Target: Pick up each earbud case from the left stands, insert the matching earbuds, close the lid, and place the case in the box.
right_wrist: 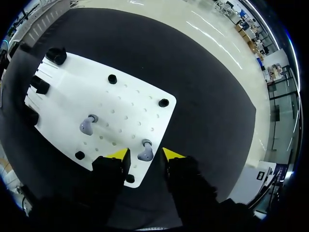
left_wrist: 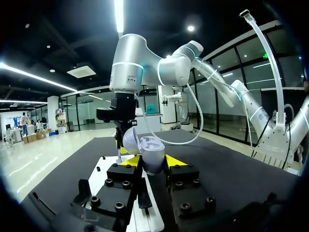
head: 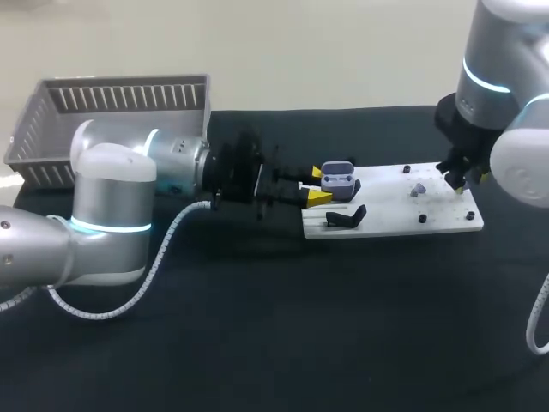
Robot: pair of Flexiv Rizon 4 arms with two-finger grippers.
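Head view: white board (head: 403,206) on the black table (head: 257,326) is my reference.

My left arm comes in low from the board's left end. Left gripper (head: 318,184) is at that end, and the earbud case (head: 338,178) sits between its yellow tips at the board's far-left corner.

Left wrist view confirms it: both fingers of the left gripper (left_wrist: 153,162) press the earbud case (left_wrist: 153,155) from either side, so it's clamped. The lid (left_wrist: 130,140) is swung open and the inside is showing. No earbud sits in the case.

A black stand (head: 346,218) is on the board's near-left corner, just beside the held case.

Right gripper (head: 459,178) hangs over the board's right end. In the right wrist view the right gripper (right_wrist: 145,154) has its fingers spread, with one earbud (right_wrist: 143,155) on its peg between them near the board's corner. There's a gap on both sides, so no contact.

Second earbud (right_wrist: 87,126) is on its own peg further in toward the board's middle, well apart from the first. Small black pegs (right_wrist: 163,102) dot the board's edges.

Grey box (head: 111,112) is on the table well beyond the board's left end, behind my left arm.
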